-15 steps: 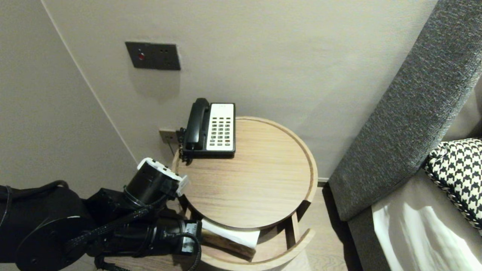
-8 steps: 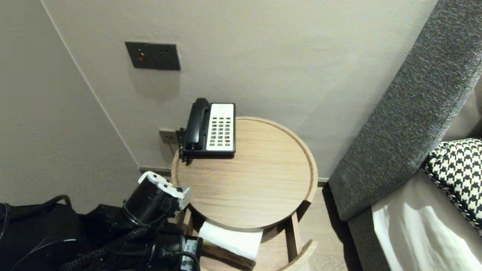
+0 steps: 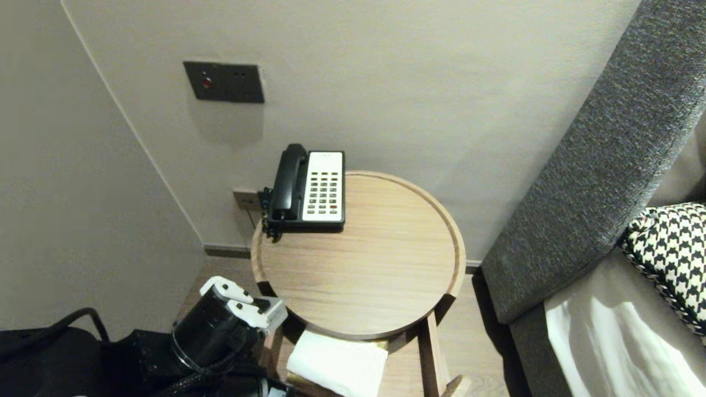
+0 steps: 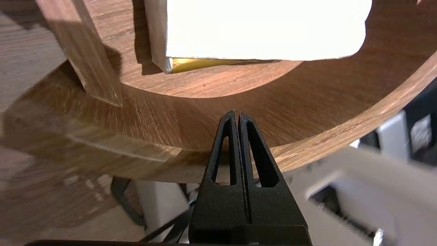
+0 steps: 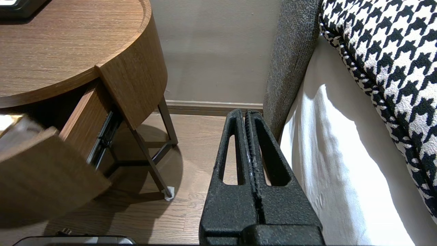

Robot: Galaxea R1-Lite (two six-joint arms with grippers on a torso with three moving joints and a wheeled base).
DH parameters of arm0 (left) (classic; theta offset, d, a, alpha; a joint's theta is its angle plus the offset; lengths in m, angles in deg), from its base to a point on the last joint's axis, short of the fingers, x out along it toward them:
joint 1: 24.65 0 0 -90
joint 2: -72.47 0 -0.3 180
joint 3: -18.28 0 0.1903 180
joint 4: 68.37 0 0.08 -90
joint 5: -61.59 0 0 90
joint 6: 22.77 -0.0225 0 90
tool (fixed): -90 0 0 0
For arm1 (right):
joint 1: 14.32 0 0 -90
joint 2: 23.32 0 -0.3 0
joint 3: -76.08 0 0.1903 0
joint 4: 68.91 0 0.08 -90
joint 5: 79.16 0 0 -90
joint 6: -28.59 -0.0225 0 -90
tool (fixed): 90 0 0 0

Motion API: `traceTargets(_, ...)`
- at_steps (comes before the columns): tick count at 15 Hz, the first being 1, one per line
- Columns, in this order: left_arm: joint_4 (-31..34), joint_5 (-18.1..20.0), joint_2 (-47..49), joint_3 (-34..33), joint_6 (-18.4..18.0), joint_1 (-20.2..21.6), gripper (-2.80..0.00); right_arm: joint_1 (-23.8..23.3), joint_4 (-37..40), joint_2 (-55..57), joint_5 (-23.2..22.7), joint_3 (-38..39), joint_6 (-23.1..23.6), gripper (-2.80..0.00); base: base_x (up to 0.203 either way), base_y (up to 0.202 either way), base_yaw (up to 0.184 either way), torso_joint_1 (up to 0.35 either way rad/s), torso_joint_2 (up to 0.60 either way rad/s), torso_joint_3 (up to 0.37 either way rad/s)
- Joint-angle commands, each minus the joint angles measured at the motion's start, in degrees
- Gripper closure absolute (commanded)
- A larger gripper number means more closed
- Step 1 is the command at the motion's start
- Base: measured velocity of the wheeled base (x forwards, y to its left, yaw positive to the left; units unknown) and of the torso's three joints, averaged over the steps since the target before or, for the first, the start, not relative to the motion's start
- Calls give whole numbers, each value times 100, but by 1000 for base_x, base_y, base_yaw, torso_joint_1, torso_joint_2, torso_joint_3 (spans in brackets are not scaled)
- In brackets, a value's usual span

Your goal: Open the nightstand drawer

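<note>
Pulling with my left gripper (image 4: 238,114), fingers together, at the near rim of the drawer (image 4: 307,136). Opening is still underway, white box (image 4: 263,27) showing. Right gripper (image 5: 246,112), also pressed together, idles by the bed (image 5: 341,171).

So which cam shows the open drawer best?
Left wrist view: the drawer front and floor fill it, white pad inside. Head view catches a strip below the tabletop; right wrist view, its side and rail.

Hotel bedroom: telephone (image 3: 309,187) on round bedside table (image 3: 380,281) beside bed (image 3: 601,342).
</note>
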Motion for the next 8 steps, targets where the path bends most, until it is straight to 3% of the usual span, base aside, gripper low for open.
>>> traceTargets(1,6,2,-204,-188,-79,-54,0,3,-6,0,-1,229,0,0,0,0,0,0,0,0)
traceTargets(8,38,200,-599,-581,-120,-203,0,3,-6,0,-1,229,0,0,0,0,0,0,0,0)
